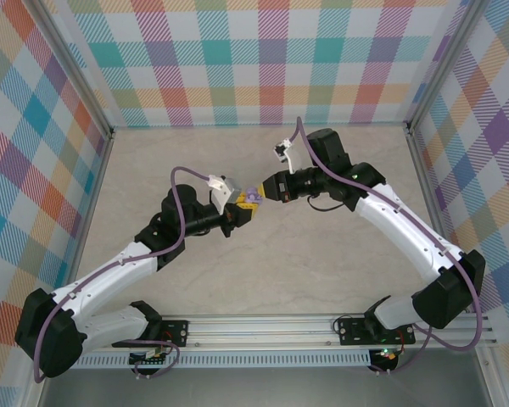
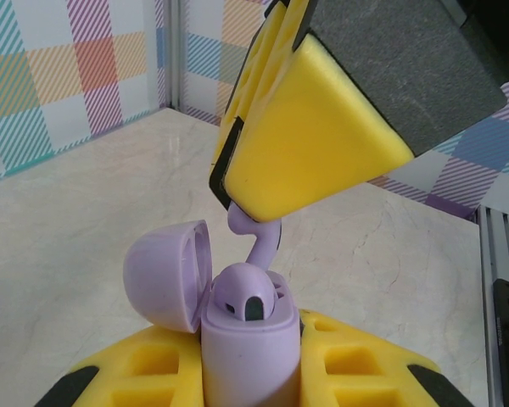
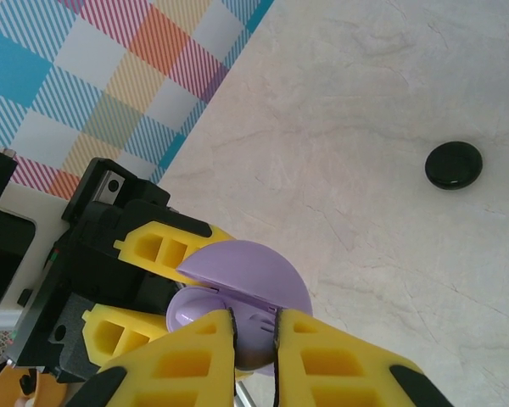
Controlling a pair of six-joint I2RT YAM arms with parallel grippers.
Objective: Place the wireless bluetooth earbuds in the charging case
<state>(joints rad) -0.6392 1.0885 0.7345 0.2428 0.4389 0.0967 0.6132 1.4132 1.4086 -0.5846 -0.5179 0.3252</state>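
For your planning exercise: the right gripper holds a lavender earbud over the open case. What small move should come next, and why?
Probably ease the right gripper straight down slightly. Its earbud hangs at the mouth of the open charging case, which the left gripper holds upright, lid back; it looks not yet seated.

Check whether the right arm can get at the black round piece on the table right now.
Probably not yet: the right gripper is shut on a lavender earbud above the charging case. The black round piece lies unobstructed on the table.
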